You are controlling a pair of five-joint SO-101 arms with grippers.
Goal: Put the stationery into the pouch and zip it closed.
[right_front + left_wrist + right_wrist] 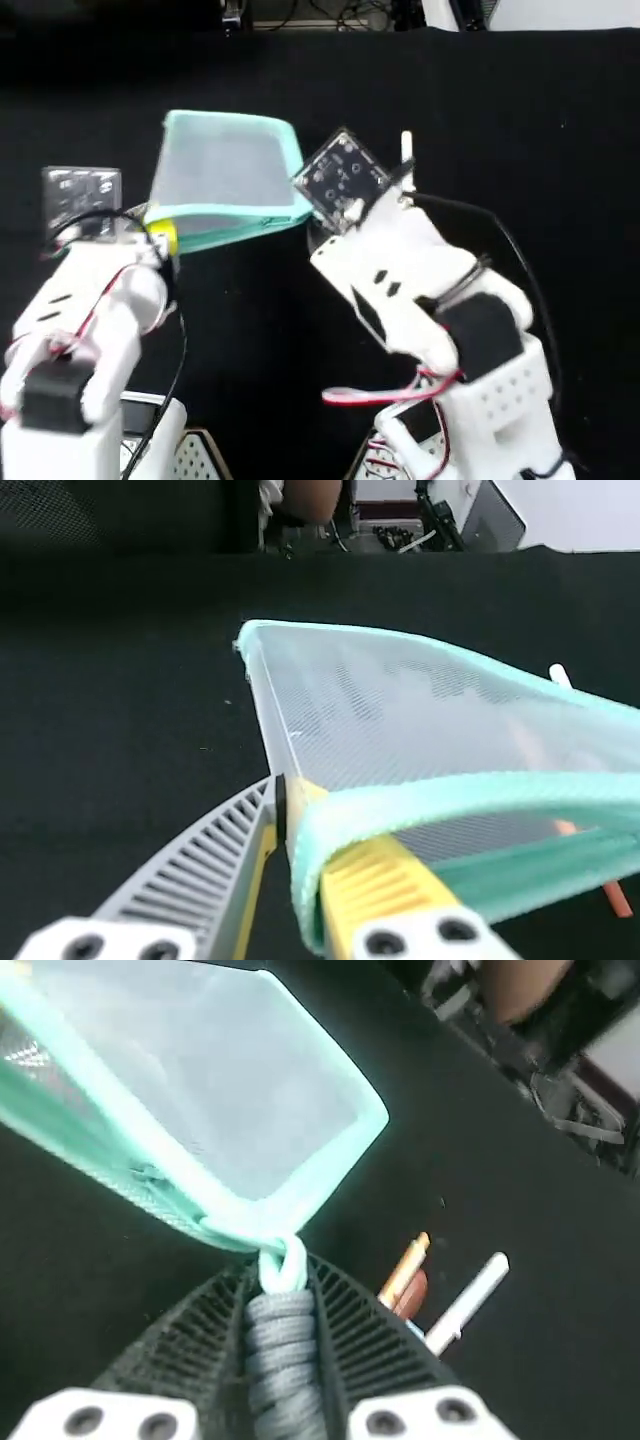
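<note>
Mesh pouch [225, 175] is stretched between both arms over the black tablecloth [540, 120], and you have it by two corners. Left gripper [285, 802] is pinching the teal trim at one corner. The right gripper [283, 1260] is pressed together on the small fabric loop at the opposite corner. Orange pen [405, 1270] and white pen [468, 1300] lie side by side on the cloth just beyond that right gripper, outside the pouch. Whether the zip is open, I cannot tell. My read: you're bracing it for loading. Hold the left pinch firm, pull gently along the zip line, don't twist the mesh, and mind that loop slipping out.
</note>
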